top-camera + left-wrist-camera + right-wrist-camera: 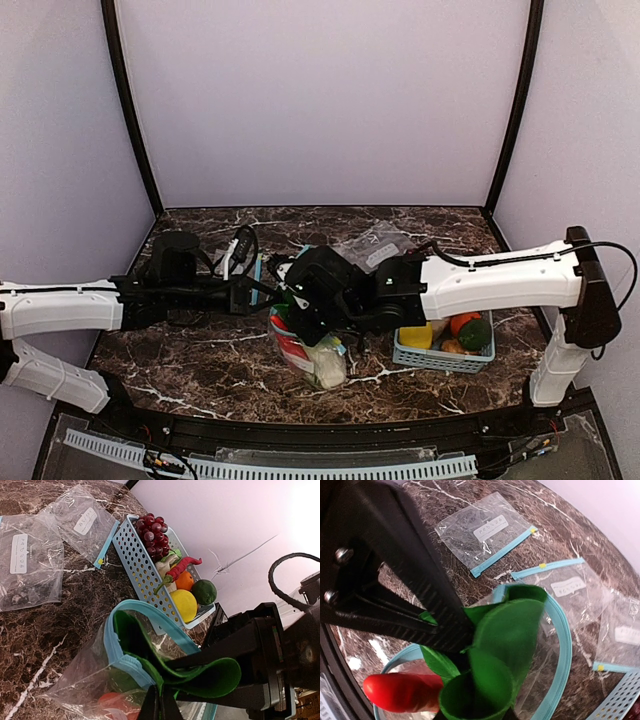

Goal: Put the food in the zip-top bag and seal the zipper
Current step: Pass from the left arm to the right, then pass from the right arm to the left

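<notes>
Leafy vegetable [512, 630] pinched at the mouth of the open zip-top bag [75, 680], on the dark marble table [200, 360].

The bag stands mid-table, near the blue basket [142, 572] but apart from it. Its mouth gapes wide, and the light-blue zipper [565, 650] is unsealed and curves round the opening. The left gripper [159, 701] has its fingers pressed together on the vegetable's green leaves. The right gripper [175, 680] is clamped on the vegetable's green leaves at the opening (seen from above, the white stalk already sits low in the bag). The red-orange vegetable [402, 692] lies inside, beneath the leaves. Smaller bags [30, 560] lie flat on the table beyond. The basket holds grapes [152, 530], a lemon [184, 605] and a lime [204, 591].
</notes>
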Robot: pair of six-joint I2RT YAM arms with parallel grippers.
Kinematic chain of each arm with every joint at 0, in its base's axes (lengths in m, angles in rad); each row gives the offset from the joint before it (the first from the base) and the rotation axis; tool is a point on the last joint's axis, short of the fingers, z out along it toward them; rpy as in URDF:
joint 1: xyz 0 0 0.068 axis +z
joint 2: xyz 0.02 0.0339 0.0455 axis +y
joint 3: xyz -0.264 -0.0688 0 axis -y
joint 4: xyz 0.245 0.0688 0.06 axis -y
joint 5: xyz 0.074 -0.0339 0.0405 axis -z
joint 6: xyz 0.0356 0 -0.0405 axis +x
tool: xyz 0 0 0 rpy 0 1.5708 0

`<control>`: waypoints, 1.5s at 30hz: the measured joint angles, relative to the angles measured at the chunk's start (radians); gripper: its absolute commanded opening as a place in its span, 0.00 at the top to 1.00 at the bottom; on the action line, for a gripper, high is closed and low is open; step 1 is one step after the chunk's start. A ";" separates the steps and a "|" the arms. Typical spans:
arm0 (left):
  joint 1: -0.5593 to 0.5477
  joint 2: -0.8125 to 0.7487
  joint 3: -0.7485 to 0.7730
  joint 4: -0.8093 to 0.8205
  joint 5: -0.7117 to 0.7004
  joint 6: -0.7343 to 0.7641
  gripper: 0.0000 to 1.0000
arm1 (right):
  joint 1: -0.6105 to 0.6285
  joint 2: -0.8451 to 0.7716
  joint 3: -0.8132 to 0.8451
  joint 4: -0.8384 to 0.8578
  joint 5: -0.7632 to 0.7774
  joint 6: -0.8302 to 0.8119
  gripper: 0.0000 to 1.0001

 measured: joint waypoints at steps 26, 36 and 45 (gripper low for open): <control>-0.005 0.000 0.013 -0.093 -0.047 -0.135 0.20 | -0.009 -0.154 -0.226 0.119 0.047 0.105 1.00; 0.003 0.106 0.111 -0.132 -0.058 -0.167 0.43 | 0.005 -0.163 -0.240 0.148 0.042 0.094 1.00; 0.013 0.138 0.142 -0.177 -0.084 -0.167 0.75 | 0.007 -0.164 -0.244 0.156 0.039 0.082 1.00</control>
